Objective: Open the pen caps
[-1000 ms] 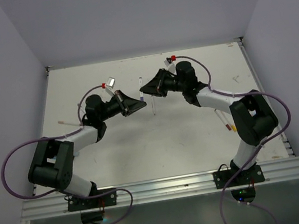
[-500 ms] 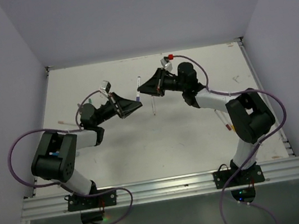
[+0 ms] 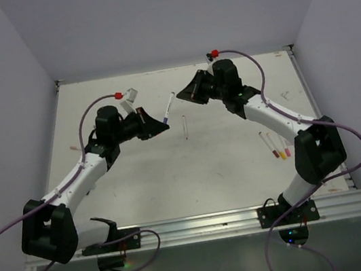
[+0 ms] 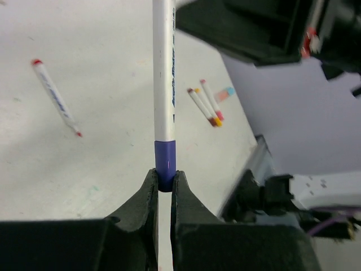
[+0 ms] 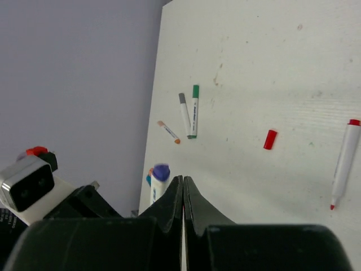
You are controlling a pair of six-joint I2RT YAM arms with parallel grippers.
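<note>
Blue pen (image 4: 163, 84) clamped in left pincer (image 4: 164, 186); right pincer (image 5: 183, 195) together, empty; red cap (image 5: 271, 139): right wrist only.

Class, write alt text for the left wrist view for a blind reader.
The left gripper clamps the purple end of a white pen. Beyond it, an uncapped red pen and three clustered pens lie on the table.

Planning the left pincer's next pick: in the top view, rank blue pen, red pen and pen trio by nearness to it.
1. blue pen: held in the left pincer.
2. red pen: on the table, just right.
3. pen trio: far right on the table.
</note>
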